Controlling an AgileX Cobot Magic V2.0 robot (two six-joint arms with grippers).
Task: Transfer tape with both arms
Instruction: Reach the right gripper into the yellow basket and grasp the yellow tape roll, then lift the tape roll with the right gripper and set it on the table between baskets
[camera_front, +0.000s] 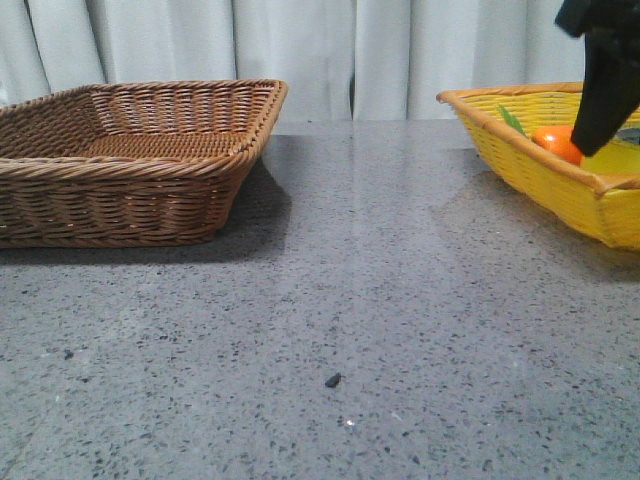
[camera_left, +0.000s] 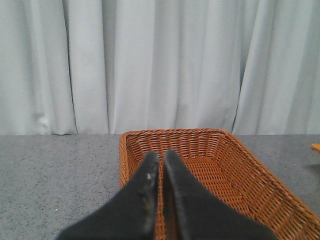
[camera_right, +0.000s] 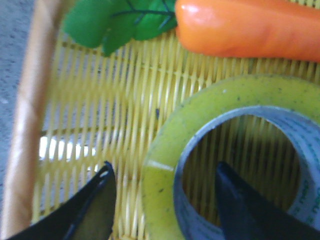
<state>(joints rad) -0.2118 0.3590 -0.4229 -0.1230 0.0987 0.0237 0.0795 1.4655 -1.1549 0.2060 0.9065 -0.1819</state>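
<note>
Yellow tape not yet lifted from yellow basket (3 o'clock): right tool wide, straddling its wall. Left tool closed, empty. Handover pending.

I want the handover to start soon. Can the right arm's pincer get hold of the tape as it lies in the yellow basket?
Probably yes: the right pincer is open, one finger inside the tape and one outside its wall. The carrot lies apart.
</note>
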